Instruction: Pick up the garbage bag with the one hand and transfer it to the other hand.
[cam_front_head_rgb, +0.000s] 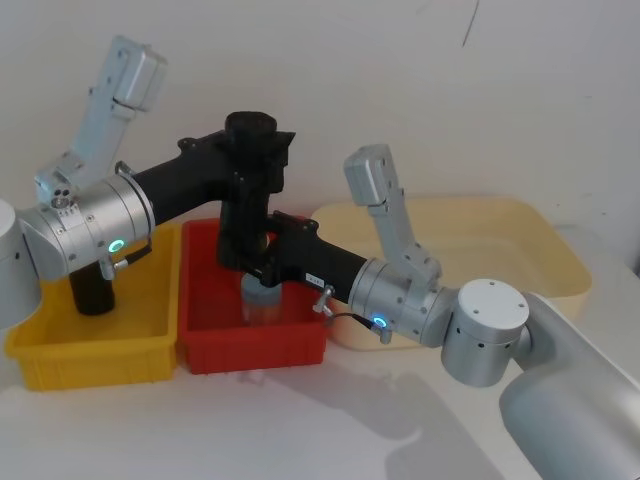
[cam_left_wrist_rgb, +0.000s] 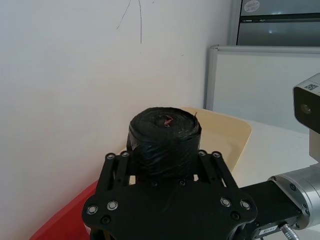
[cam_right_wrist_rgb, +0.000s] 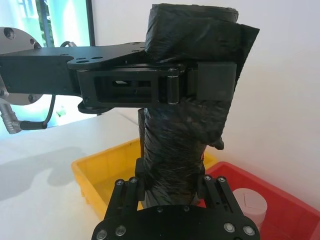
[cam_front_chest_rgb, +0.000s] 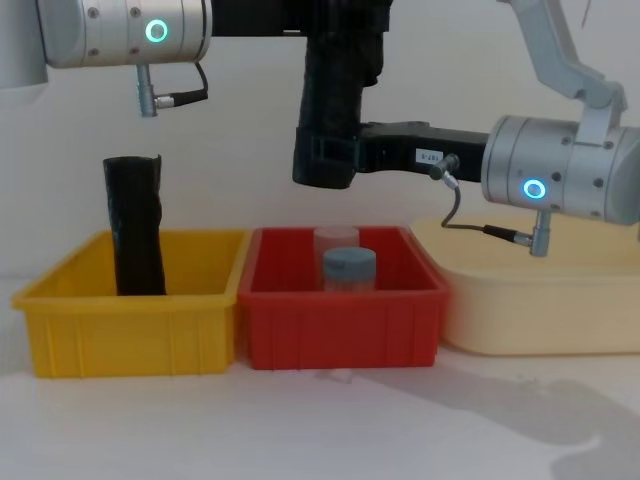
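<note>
Over the red bin (cam_front_head_rgb: 250, 350), both end effectors (cam_front_head_rgb: 262, 165) (cam_front_head_rgb: 250, 255) clamp the garbage bag (cam_front_head_rgb: 250, 128).

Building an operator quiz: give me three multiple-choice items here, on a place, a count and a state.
1. Where does the blue-lidded jar stand? A red bin B yellow bin C outside the bins
2. How many black rolls are there? A one B two C four
3. The left end effector is: A open B parked aside C shut on the garbage bag
1 A: the jar stands in the red bin.
2 B: the garbage bag aloft, a second black roll in the yellow bin.
3 C: its fingers clamp the bag's top; the right end effector grips the lower end.
</note>
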